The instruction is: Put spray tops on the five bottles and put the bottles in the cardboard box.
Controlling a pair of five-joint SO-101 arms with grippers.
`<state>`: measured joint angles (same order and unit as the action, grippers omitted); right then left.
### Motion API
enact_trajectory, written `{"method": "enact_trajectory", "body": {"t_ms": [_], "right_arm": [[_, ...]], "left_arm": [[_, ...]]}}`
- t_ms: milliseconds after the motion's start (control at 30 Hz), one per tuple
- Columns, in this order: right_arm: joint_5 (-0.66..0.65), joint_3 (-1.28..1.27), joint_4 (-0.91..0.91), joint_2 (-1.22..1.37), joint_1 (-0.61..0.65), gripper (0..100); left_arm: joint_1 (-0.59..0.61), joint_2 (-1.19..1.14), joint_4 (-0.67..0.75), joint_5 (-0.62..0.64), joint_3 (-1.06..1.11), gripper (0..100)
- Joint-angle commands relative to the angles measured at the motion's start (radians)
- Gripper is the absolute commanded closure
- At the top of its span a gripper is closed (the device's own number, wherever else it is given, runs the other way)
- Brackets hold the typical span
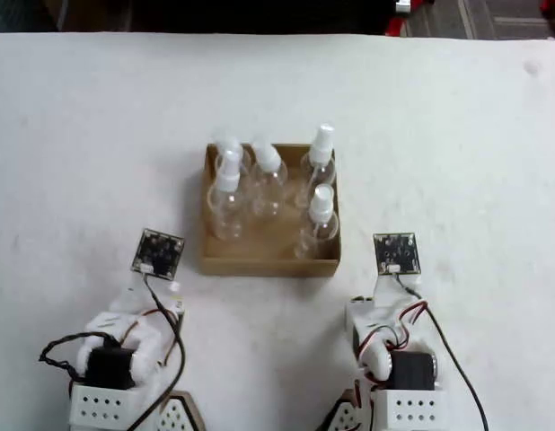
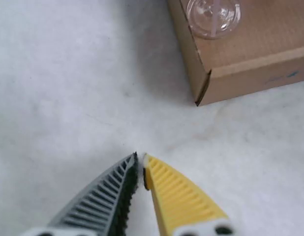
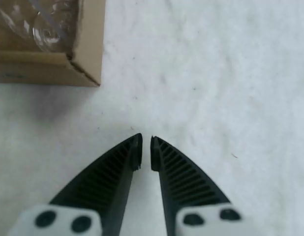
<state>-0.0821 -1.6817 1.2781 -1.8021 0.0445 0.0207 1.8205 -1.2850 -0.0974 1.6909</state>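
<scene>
Left fingers (image 2: 105,201) are together and right fingers (image 3: 110,182) all but together. Both hold nothing and sit over the desk (image 1: 80,135) by its near edge. Box (image 1: 268,267) sits mid-desk, just beyond both pairs and clear of the tips. Five bottles (image 1: 268,184) stand inside, each apparently fitted with a spray top (image 1: 323,136). Task appears complete: leave both arms parked, clear of the box walls.

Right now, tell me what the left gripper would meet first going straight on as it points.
Likely only the table: the left gripper points past the corner of the cardboard box; depth is unclear.
</scene>
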Motion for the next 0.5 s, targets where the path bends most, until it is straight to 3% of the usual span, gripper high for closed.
{"method": "enact_trajectory", "body": {"t_ms": [0, 467], "right_arm": [[0.0, -0.009, -0.012, 0.002, 0.001, 98.3], [0.0, -0.009, -0.012, 0.002, 0.001, 98.3]], "left_arm": [[-0.007, 0.007, -0.003, -0.011, 0.002, 98], [-0.007, 0.007, -0.003, -0.011, 0.002, 98]]}}
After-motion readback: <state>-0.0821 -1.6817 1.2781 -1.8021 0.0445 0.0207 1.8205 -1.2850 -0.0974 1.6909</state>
